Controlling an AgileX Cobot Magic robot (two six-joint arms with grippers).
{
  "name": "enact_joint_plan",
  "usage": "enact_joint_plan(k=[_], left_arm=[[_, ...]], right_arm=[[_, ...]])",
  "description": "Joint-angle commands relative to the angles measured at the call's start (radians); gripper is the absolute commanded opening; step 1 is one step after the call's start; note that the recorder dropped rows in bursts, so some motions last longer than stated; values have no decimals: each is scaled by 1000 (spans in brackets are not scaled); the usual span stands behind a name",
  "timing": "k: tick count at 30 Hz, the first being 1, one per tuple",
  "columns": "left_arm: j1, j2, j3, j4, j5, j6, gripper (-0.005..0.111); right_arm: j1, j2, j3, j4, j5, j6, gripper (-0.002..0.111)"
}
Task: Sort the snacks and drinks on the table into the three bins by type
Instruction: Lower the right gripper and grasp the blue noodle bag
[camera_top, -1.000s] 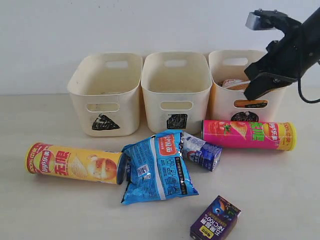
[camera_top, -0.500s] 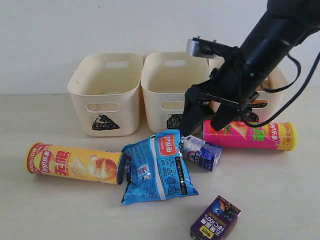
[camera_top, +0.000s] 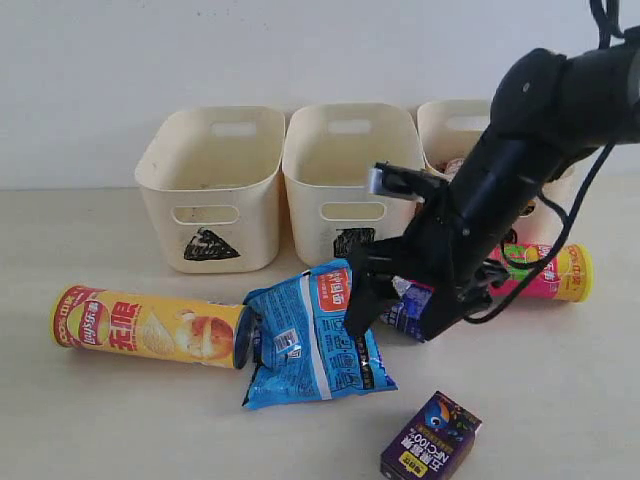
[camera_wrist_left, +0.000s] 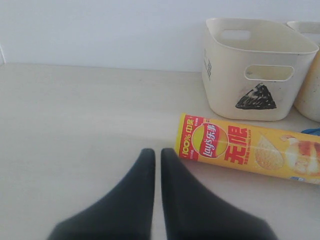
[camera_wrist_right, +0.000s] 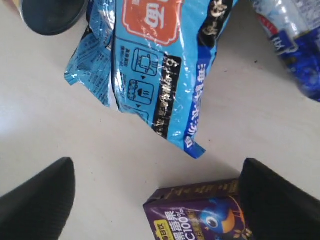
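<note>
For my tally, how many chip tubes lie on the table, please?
2: the yellow tube left of the blue packet; the pink-and-green tube before the right bin, partly behind the arm.

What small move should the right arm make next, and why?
Probably lower the right gripper left and down onto the blue packet. Its jaws stand open and, in the exterior view, seem to hang over the packet's right side, close to the white-and-blue carton, so a careful descent seems wise.

Left bin (camera_top: 160, 200), middle bin (camera_top: 310, 200), right bin (camera_top: 440, 140): one row at 12 o'clock. Before the middle one lies the noodle packet (camera_top: 315, 335). Lay's chip tube (camera_top: 150, 326) touches it at 9 o'clock, small carton (camera_top: 408, 308) at 2, partly behind my right gripper (camera_top: 393, 325). Second chip tube (camera_top: 555, 272) lies before the right bin; NFC100% carton (camera_top: 430, 437) sits apart at the packet's 5.
</note>
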Motion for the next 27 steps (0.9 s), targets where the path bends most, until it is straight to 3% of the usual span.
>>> enact_joint_plan(k=[1,7,18,27], left_arm=[[-3,-4,-2,-2,-8,-5,4],[-3,-4,-2,-2,-8,-5,4],[-3,-4,-2,-2,-8,-5,4],[-3,-4,-2,-2,-8,-5,4]], right_arm=[[24,-4,80,67,-125,-62,79],[42,-2,162,143,-316,-103,79],[49,31,187,278,-337,-175,79],[110,110,193,325,-526,-176,79]])
